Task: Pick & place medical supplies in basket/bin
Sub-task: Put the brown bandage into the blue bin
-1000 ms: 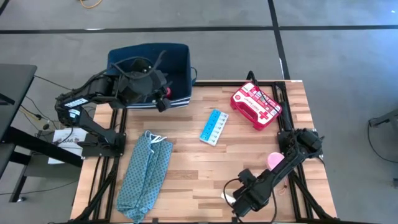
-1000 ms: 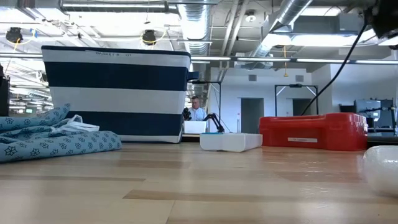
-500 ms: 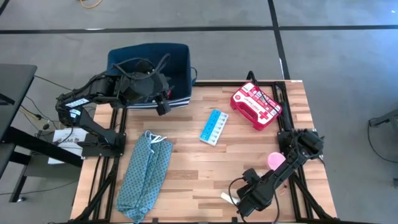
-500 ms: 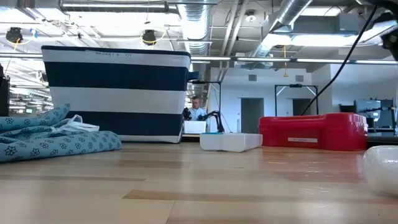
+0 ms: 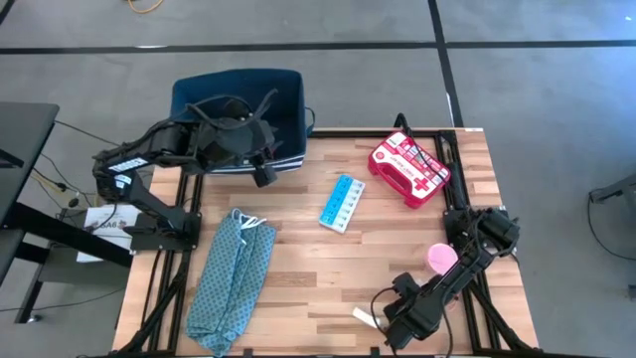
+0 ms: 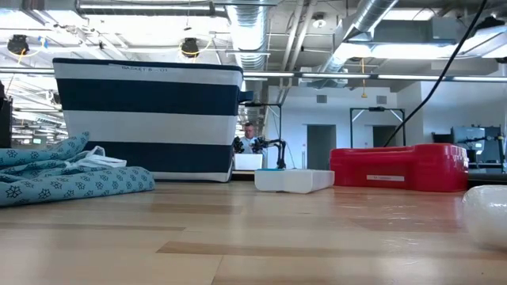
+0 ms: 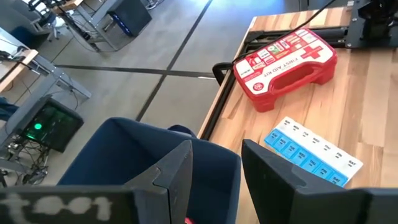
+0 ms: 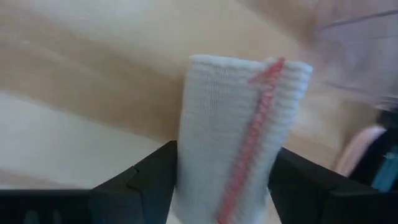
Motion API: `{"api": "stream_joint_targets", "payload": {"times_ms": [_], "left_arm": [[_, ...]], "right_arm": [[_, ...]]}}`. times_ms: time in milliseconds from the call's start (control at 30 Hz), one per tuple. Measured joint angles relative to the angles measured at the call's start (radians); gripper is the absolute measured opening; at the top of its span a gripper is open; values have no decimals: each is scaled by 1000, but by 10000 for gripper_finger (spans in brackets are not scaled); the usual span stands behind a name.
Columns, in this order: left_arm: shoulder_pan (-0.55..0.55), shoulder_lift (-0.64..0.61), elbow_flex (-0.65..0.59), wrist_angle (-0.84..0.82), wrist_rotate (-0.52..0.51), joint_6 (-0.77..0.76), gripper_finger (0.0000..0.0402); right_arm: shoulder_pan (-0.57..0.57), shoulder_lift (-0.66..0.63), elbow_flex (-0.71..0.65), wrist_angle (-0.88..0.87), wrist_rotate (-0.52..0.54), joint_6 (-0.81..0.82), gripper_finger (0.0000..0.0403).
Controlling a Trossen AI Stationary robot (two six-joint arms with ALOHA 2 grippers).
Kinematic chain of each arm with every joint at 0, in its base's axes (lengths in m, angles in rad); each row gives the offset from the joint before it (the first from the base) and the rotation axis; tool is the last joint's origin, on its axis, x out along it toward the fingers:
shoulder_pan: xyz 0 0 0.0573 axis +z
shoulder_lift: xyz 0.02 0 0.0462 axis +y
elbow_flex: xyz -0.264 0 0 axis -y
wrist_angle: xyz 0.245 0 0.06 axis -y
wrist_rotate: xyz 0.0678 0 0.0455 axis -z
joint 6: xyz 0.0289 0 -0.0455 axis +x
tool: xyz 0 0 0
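Right end effector (image 8: 221,186) low at near tabletop (image 5: 397,249) edge, fingers apart, straddling white bandage roll (image 8: 239,134); roll's long axis runs straight ahead between them. Not clamped yet. Left end effector (image 7: 214,171) open over bin (image 5: 238,109).

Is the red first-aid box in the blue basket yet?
No, it is out. The red first-aid case lies flat on the wooden table, near its far right corner, apart from the navy bin.
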Motion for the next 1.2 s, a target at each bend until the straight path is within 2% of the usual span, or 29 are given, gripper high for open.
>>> {"api": "stream_joint_targets", "payload": {"times_ms": [133,267,367,467,600,767,933,1033,1200], "left_arm": [[0,25,0,-6,-6,1,130],[0,56,0,-11,-7,1,130],[0,82,0,-2,-7,2,130],[0,105,0,14,-6,7,130],[-25,109,0,17,-3,-19,130],[-113,106,56,-57,-22,-55,130],[-229,101,188,-159,-169,-79,130],[-287,100,248,-197,-261,-91,130],[-338,93,297,-254,-329,-108,130]], "right_arm": [[-2,-5,-26,94,1,-114,153],[-21,-7,-11,92,10,-103,92],[-40,-4,44,127,96,-189,82],[-71,-2,128,125,246,-322,85],[-128,-2,263,69,480,-586,103],[-251,-2,483,-157,633,-917,102],[-404,-3,680,-248,932,-1271,101],[-521,-5,780,-192,1033,-1487,107],[-746,-6,840,154,1037,-1900,109]]}}
